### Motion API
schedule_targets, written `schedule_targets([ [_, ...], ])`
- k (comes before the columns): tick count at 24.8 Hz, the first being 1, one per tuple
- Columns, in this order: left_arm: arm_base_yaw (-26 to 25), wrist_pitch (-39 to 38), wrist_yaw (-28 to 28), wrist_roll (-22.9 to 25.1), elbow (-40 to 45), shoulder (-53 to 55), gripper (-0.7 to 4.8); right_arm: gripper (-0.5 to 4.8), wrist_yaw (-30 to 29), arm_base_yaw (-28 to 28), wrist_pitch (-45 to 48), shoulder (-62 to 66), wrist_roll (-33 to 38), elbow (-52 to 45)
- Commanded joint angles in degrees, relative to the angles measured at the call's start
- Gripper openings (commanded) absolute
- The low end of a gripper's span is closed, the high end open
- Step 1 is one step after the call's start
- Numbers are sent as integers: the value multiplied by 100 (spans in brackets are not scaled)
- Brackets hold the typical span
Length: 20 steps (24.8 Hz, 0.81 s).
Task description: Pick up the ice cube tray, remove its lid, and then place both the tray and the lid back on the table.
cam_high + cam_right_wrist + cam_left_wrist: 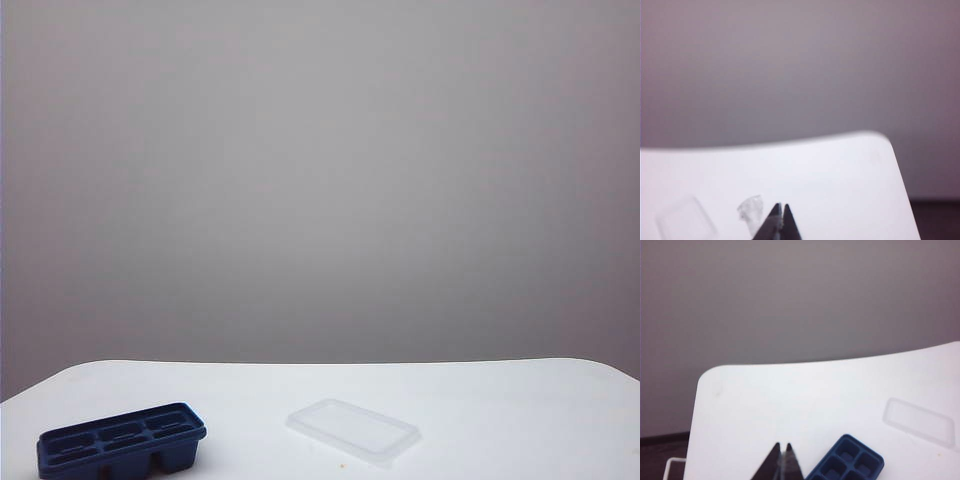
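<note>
The dark navy-blue ice cube tray stands uncovered on the white table at the front left, compartments facing up. The clear whitish lid lies flat on the table near the middle, apart from the tray. Neither gripper shows in the exterior view. In the left wrist view my left gripper is shut and empty, pulled back from the tray, with the lid farther off. My right gripper is shut, with nothing held that I can make out, and the lid lies off to one side.
A small crumpled clear bit shows right beside the right fingertips; what it is I cannot tell. The table's rounded corners and edges drop off to dark floor. A plain grey wall fills the background.
</note>
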<state>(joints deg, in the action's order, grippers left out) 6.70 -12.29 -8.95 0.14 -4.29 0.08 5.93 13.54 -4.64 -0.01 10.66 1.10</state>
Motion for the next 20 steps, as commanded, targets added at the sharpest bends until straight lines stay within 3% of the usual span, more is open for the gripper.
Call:
schedule_targets([
  [1,-17,76,11,7,37,-2,-6,-1,90,7,-282,7,-20,-105],
  [12,-37,229,525,-66,396,-2,-5,0,190,4,-544,74,-361,-105],
  [17,-37,186,518,72,393,-2,62,0,39,9,-540,83,-352,-105],
  [20,-37,186,706,94,393,-2,60,0,11,9,-542,92,-354,-105],
])
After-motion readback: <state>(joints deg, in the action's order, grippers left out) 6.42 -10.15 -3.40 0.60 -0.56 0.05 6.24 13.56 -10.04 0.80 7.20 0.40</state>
